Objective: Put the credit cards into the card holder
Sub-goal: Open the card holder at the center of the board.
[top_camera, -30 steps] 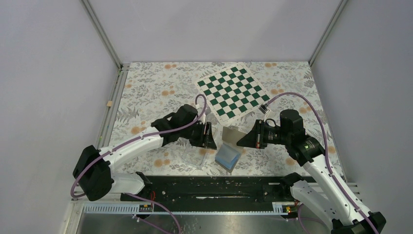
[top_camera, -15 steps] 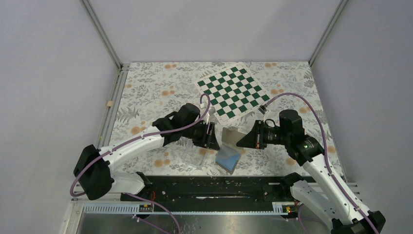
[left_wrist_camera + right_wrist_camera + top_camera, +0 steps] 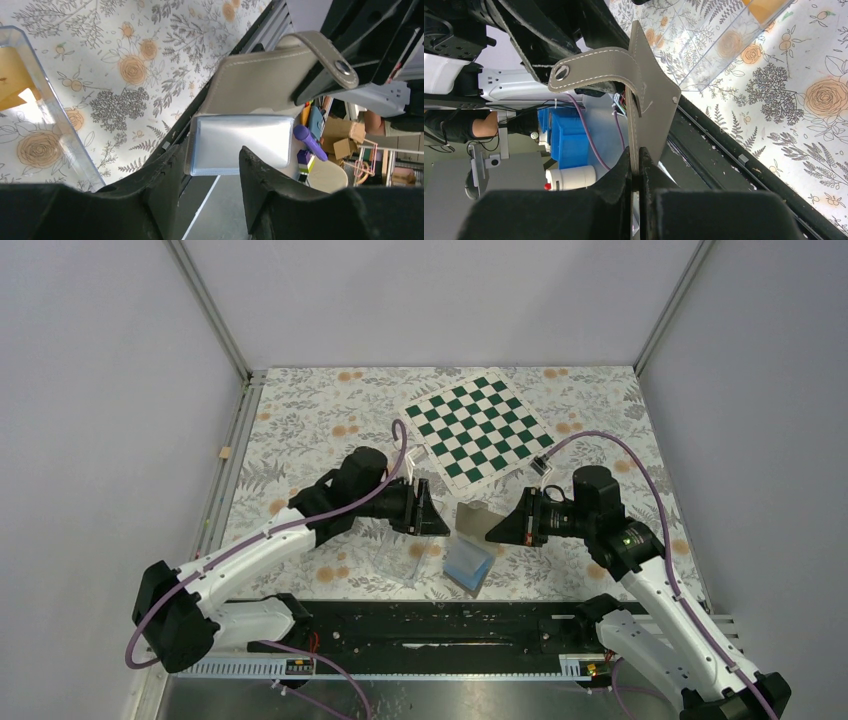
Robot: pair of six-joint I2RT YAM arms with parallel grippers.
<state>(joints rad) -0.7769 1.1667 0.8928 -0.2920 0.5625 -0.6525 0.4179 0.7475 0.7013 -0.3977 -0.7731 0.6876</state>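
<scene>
The card holder (image 3: 474, 518) hangs open in the air. Its grey flap (image 3: 651, 100) stands upright and its pale blue-grey pockets (image 3: 468, 566) hang below. My right gripper (image 3: 495, 532) is shut on the flap's edge, seen in the right wrist view (image 3: 638, 162). My left gripper (image 3: 432, 516) is open and empty, just left of the holder. In the left wrist view (image 3: 212, 156) the pockets (image 3: 242, 142) lie just beyond its fingertips. An orange-yellow credit card (image 3: 12, 75) lies in the clear tray (image 3: 55, 120), and it also shows in the right wrist view (image 3: 769, 7).
The clear plastic tray (image 3: 398, 552) sits on the floral cloth under my left gripper. A green-and-white chessboard (image 3: 478, 427) lies at the back. The black base rail (image 3: 440, 625) runs along the near edge, below the hanging pockets.
My left arm has risen a little, staying beside the holder. The right gripper and the holder have stayed in place.
</scene>
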